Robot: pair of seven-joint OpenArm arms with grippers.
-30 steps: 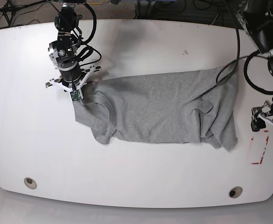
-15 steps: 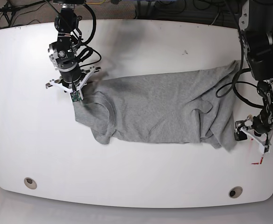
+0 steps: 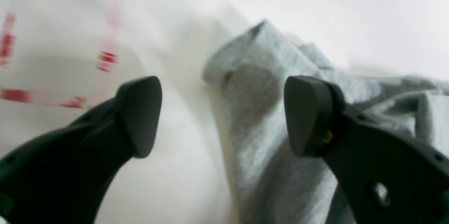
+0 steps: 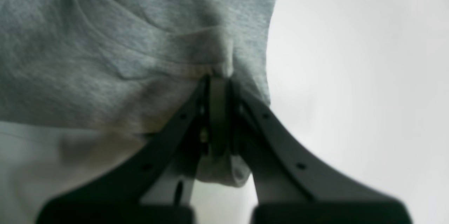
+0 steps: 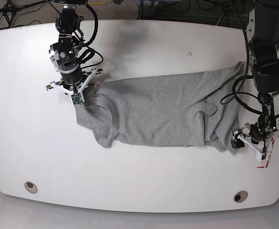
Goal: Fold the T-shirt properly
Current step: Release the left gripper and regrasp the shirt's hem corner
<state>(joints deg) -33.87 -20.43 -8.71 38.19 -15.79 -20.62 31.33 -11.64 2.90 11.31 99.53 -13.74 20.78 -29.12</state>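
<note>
The heather-grey T-shirt (image 5: 163,112) lies spread across the white table (image 5: 139,191), neckline to the left, no lettering showing. My right gripper (image 5: 77,99) at the shirt's left end is shut on a fold of its fabric; the right wrist view shows the cloth (image 4: 140,41) pinched between the closed fingers (image 4: 217,112). My left gripper (image 5: 240,143) is low at the shirt's lower right corner. In the left wrist view it (image 3: 224,115) is open, with that grey corner (image 3: 252,87) lying between the two black fingertips (image 3: 140,112).
Red dashed tape marks (image 5: 267,157) lie on the table just right of my left gripper, also in the left wrist view (image 3: 21,94). Two round holes (image 5: 30,186) (image 5: 240,196) sit near the front edge. Cables hang behind the table.
My left arm has swung in from the table's right edge and come down to the shirt's lower right corner. My right gripper and the shirt have stayed put.
</note>
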